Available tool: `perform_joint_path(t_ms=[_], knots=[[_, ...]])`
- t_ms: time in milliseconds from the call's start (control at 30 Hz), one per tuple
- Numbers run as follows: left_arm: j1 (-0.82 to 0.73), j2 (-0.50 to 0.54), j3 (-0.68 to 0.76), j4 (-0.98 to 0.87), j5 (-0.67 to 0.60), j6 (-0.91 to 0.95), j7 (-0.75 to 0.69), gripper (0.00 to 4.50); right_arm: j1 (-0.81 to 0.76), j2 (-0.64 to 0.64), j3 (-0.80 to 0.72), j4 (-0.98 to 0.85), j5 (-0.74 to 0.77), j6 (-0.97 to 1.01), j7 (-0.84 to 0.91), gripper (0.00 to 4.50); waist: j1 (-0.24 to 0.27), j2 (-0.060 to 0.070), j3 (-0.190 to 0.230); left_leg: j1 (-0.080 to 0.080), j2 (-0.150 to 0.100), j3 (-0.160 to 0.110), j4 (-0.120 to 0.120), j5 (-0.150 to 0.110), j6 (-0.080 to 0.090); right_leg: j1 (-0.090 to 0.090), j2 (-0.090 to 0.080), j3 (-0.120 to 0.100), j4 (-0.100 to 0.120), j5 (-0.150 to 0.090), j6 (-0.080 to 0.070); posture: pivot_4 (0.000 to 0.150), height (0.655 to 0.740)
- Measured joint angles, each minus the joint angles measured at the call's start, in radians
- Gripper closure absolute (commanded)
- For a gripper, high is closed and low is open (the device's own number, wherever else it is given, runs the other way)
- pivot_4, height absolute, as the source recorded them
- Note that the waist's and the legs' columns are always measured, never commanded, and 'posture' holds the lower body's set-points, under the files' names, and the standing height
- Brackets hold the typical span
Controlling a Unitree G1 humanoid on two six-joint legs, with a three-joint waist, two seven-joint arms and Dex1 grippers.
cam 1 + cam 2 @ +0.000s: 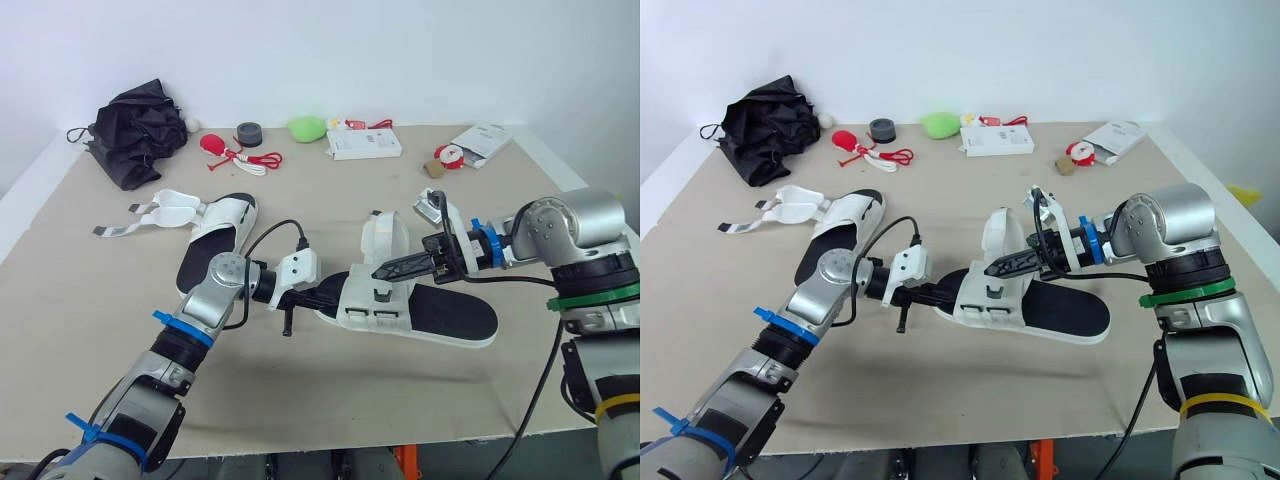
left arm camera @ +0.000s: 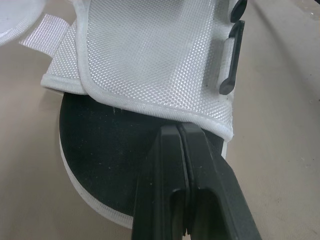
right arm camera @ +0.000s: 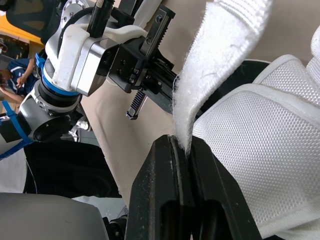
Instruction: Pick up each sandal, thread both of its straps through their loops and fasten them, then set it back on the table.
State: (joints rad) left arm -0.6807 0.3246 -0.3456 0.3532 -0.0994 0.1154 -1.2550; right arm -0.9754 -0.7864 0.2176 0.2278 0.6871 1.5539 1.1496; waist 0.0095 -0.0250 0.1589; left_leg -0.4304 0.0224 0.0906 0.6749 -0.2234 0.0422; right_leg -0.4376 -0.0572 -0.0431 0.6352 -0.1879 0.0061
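One sandal [image 1: 445, 312] with a black sole and white mesh upper lies at the table's middle. My right gripper [image 1: 381, 271] is shut on its white strap [image 3: 215, 60], which rises out from between the fingers above the upper. My left gripper [image 1: 332, 293] is shut, its tips resting on the black insole [image 2: 105, 150] at the sandal's left end, just under the upper's edge, with nothing seen between them. A second sandal [image 1: 216, 226] lies to the left, its straps [image 1: 150, 212] loose and spread on the table.
At the back stand a black folded umbrella [image 1: 135, 130], red cord items [image 1: 228, 150], a grey roll [image 1: 249, 133], a green object [image 1: 307, 127], a white box [image 1: 363, 143] and a white packet [image 1: 480, 143]. The table's front edge [image 1: 330, 440] runs near my arms.
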Motion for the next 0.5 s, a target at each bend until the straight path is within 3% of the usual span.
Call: perform_joint_path(t_ms=[500], knots=[[0.005,0.003,0.0,-0.01,0.0,0.001,0.002,4.5,0.058,-0.023,0.01,-0.052,0.031,0.019,-0.017,4.43,0.0,0.0,0.0,0.0,0.0,0.0,0.0,0.0,0.0,0.0,0.0,0.002,0.0,-0.001,0.002,0.15,0.74]])
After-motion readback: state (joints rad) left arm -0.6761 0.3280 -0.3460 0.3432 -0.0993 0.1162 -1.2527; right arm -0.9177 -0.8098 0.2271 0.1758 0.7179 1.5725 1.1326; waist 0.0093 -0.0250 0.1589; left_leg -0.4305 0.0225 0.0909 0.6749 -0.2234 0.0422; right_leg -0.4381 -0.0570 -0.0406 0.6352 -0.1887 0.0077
